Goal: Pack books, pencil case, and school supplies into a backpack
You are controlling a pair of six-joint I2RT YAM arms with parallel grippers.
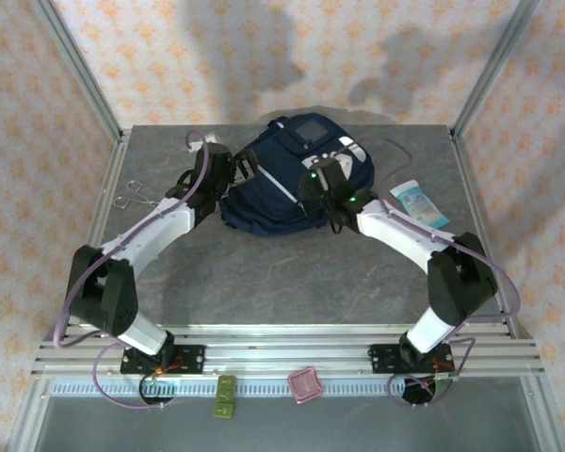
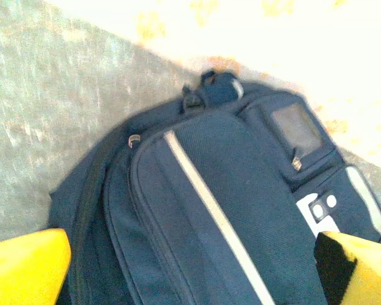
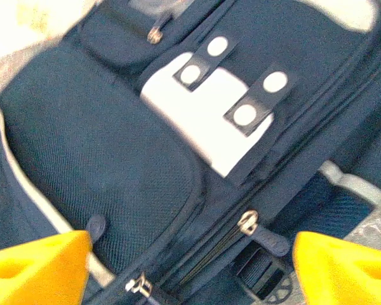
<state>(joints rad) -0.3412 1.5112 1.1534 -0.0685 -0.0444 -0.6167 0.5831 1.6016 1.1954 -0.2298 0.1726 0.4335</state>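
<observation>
While the navy blue backpack [image 1: 264, 193] lies flat on the grey table [image 1: 292, 282], front side up, both pincers hang over it, released, with nothing between their jaws. The left gripper [image 1: 230, 175] is over the backpack's left edge. In its wrist view its yellow fingers [image 2: 28, 267] stand wide apart, above the white strip [image 2: 209, 203] that runs down the front pocket, with the grey square patch [image 2: 296, 130] beyond. The right gripper [image 1: 320, 193] is over the backpack's right side. Its yellow fingers [image 3: 343, 267] are also spread wide, above a white panel [image 3: 203, 121] crossed by two dark snap tabs, with a metal zipper pull [image 3: 247, 222] just below it.

Right of the backpack, close by, lies a white-and-blue flat packet. Left of the backpack, well apart, lie metal scissors [image 1: 132, 196]. Nearer than the backpack, past the arm bases, a grey-green piece [image 1: 227, 395] and a pinkish-red square piece [image 1: 304, 384] sit side by side, apart from each other.
</observation>
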